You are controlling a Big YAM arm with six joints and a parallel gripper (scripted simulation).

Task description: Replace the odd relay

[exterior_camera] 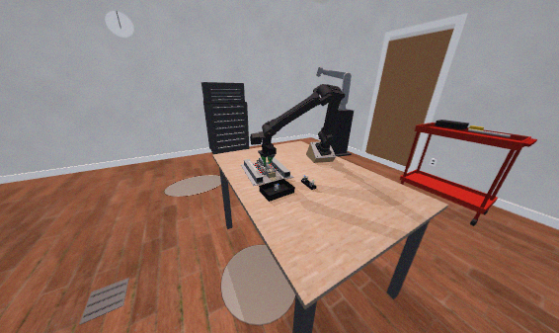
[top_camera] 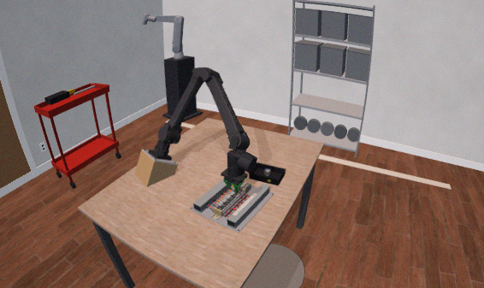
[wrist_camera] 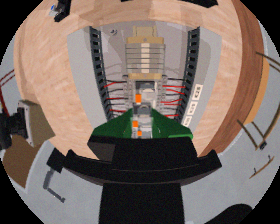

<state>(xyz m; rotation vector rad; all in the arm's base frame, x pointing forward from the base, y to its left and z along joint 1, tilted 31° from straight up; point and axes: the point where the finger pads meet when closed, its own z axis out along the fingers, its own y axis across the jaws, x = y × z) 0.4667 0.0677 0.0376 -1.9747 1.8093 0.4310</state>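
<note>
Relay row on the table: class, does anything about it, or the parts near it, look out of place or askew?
Nothing stands out. The gripper is shut on an orange-buttoned relay at the near end of the row, which runs straight. One relay lies in the black tray, where a pulled one belongs.

Relay panel on table, mid-right. Tray just behind it. Arm base left, well apart. Gripper over panel's rear end.

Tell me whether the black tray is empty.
Not empty: the black tray beside the grey relay panel holds a small clear relay.
</note>
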